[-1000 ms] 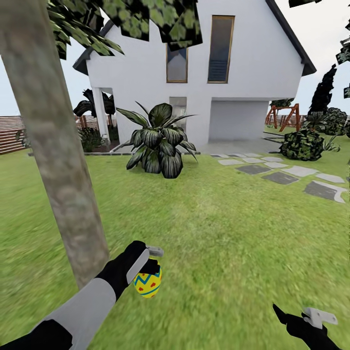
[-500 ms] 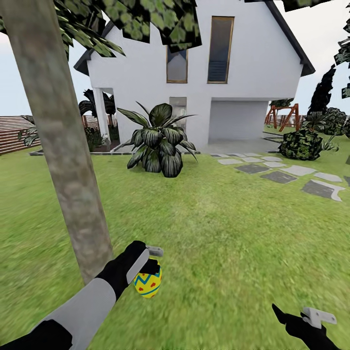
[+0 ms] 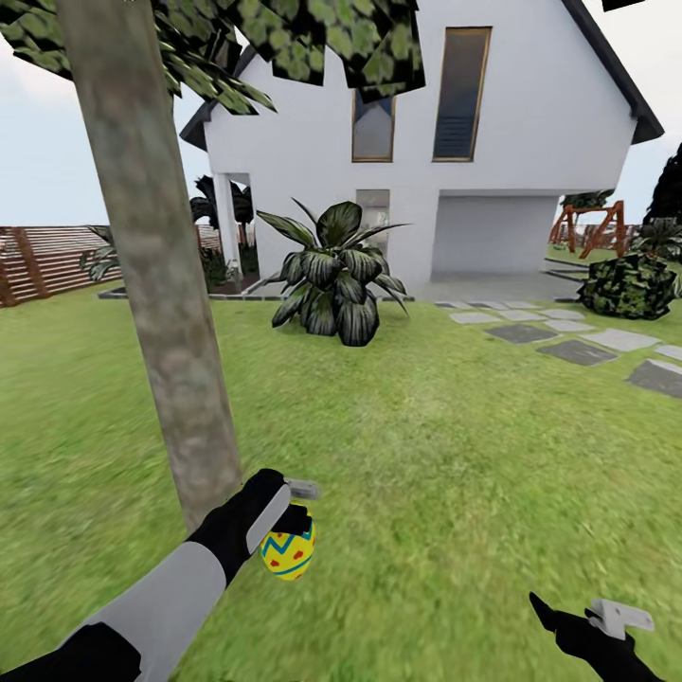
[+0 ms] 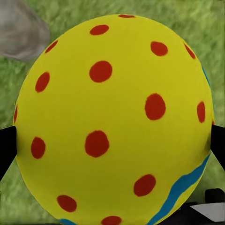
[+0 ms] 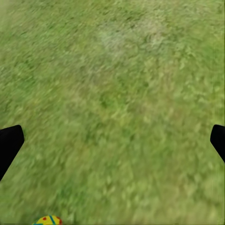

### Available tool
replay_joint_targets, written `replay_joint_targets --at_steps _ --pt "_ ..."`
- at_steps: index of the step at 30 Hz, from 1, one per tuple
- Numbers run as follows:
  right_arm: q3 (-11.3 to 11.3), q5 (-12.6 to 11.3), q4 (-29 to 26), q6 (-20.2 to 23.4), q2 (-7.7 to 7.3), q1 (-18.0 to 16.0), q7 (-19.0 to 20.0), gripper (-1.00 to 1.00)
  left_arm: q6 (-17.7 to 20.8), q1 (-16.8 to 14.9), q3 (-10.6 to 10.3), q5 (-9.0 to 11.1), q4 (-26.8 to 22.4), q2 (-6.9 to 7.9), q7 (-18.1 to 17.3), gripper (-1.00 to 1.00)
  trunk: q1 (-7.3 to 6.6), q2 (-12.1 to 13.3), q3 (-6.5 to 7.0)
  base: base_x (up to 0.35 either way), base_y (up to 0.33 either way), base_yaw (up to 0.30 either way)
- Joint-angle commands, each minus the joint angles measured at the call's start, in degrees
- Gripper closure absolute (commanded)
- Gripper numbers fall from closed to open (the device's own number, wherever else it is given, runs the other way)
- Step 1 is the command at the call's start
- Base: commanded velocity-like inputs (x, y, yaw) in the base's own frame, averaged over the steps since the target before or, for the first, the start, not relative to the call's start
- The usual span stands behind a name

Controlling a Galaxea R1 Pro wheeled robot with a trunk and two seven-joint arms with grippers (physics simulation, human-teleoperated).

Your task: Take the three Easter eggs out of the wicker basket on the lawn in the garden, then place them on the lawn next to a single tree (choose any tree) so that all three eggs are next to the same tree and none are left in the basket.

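From the head camera I have the left claw [image 3: 296, 519] clamped on one Easter egg [image 3: 288, 553], which hangs below the fingers just above the lawn [image 3: 455, 445] and close beside the foot of the tree [image 3: 161, 275]. The tree's grey-brown mottled trunk leans slightly and rises past my left arm; its leaves hang across the top of the view. In the left wrist camera the egg [image 4: 112, 122] sits between the two dark fingertips [image 4: 6, 150], yellow with red dots and a blue band at its lower edge, with grass and a grey patch of trunk behind it. My right claw [image 3: 587, 620] is low at the right of the head view, over bare grass and well apart from the egg. In the right wrist camera its black fingertips [image 5: 9, 145] stand far apart at the two edges with nothing between them, so I log it as wide. That camera looks down on grass, and a sliver of a yellow egg [image 5: 48, 220] with red and blue marks shows at the frame's edge; I cannot tell whether it is the held one. Beyond the tree stand a broad-leaved shrub [image 3: 336, 284], a white house [image 3: 426, 142], a grey stepping-stone path [image 3: 578, 346] at right and a brown slatted fence [image 3: 47, 260] at left.
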Motion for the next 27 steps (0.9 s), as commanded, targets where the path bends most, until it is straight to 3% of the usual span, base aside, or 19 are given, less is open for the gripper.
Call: replay_joint_targets --at_steps 1,9,27 --pt "-0.2 0.2 -0.1 0.3 0.01 0.0 0.4 -1.00 0.1 -0.1 -0.2 0.6 0.0 0.02 0.5 1.00 0.02 -0.1 -0.11 0.000 0.000 0.290" --pt "-0.4 0.2 0.0 0.2 0.02 0.0 0.4 -1.00 0.1 -0.1 -0.2 0.6 0.0 0.02 0.4 1.00 1.56 -2.9 -1.37 0.000 0.000 0.256" --pt "-0.7 -0.2 -0.1 0.3 -0.17 0.0 0.5 -1.00 -1.2 -0.1 -0.2 0.6 0.1 -0.02 0.2 1.00 5.52 -10.1 -4.60 0.000 0.000 0.009"
